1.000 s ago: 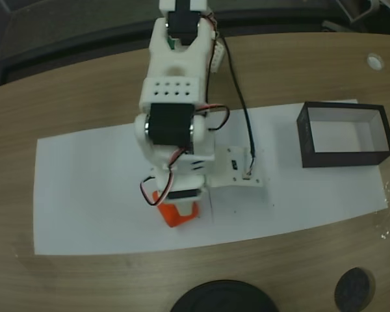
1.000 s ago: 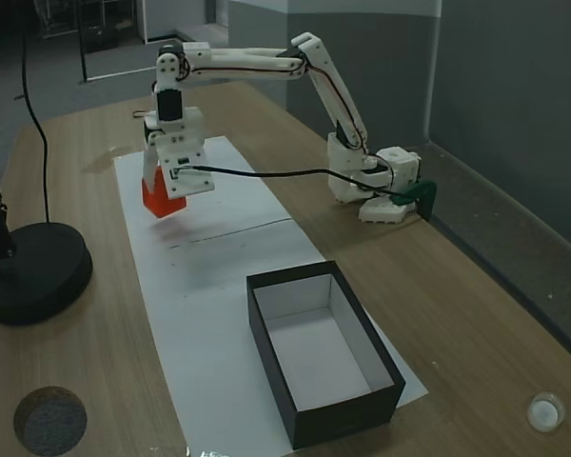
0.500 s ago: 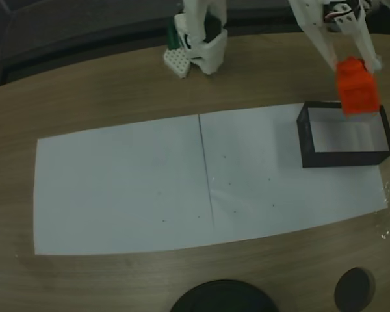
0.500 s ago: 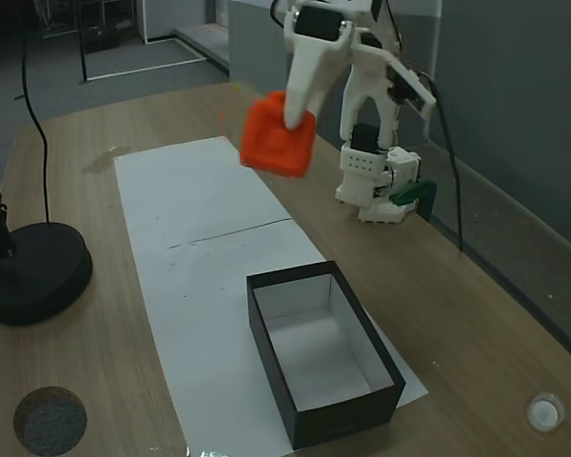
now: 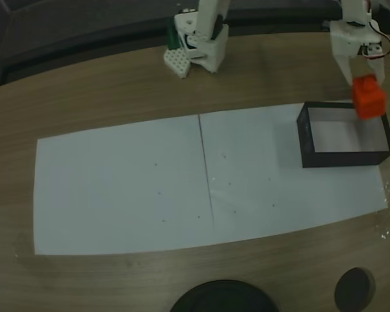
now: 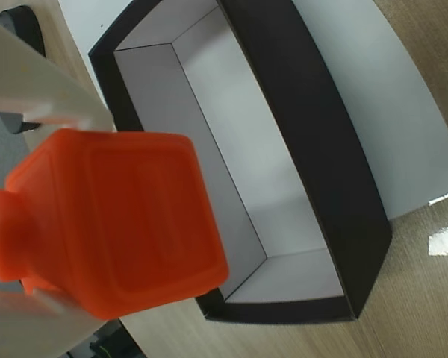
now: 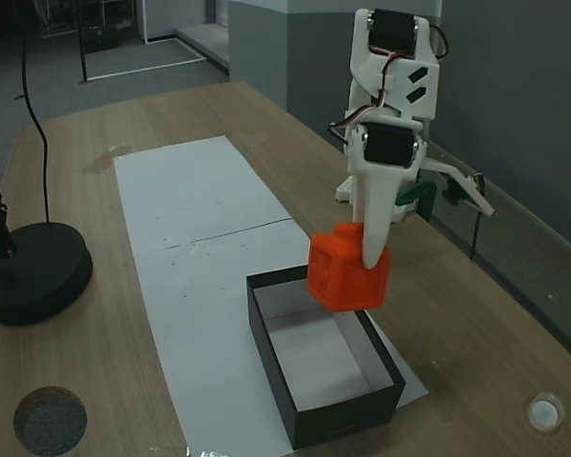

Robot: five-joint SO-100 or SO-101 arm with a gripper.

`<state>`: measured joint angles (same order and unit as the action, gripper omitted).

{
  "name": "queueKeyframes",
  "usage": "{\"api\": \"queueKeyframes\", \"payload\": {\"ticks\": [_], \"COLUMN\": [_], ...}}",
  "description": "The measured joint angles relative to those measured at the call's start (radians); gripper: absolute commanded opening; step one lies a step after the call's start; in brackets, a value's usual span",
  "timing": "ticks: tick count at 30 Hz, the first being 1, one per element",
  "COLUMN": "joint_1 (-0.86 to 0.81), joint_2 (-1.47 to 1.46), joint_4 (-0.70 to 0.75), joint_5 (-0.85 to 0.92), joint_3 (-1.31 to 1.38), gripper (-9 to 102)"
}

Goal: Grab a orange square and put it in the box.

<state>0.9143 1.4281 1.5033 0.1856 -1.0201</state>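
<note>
Change: the arm has swung across from mid-air and dropped lower.
Gripper (image 7: pixel 362 276): squeezing the orange square (image 7: pixel 347 271).
Block: hanging just over the box (image 7: pixel 385 367).
Next: probably let go.

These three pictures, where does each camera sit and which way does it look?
A fixed view: high above, looking down on the table; arm base at top, gripper at right.
Wrist view: rides the gripper, looking down into the box past the orange square.
A fixed view: off one table end, looking along it; the arm stands upright.
All share the box and the held orange square.
</note>
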Motion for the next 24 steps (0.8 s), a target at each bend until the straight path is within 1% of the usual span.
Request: {"api": "queueKeyframes", "payload": {"ticks": [7, 18, 20, 24], "joint_1": [-0.035, -0.031, -0.032, -0.046], "joint_2": [-0.153, -0.192, -0.192, -0.192], "joint_4": [0.000, 0.009, 0.009, 0.055], "joint_5": [0.000, -0.031, -0.031, -0.044], "joint_3": [0.097, 0.098, 0.098, 0.098], "gripper": [3, 3, 9, 30]}}
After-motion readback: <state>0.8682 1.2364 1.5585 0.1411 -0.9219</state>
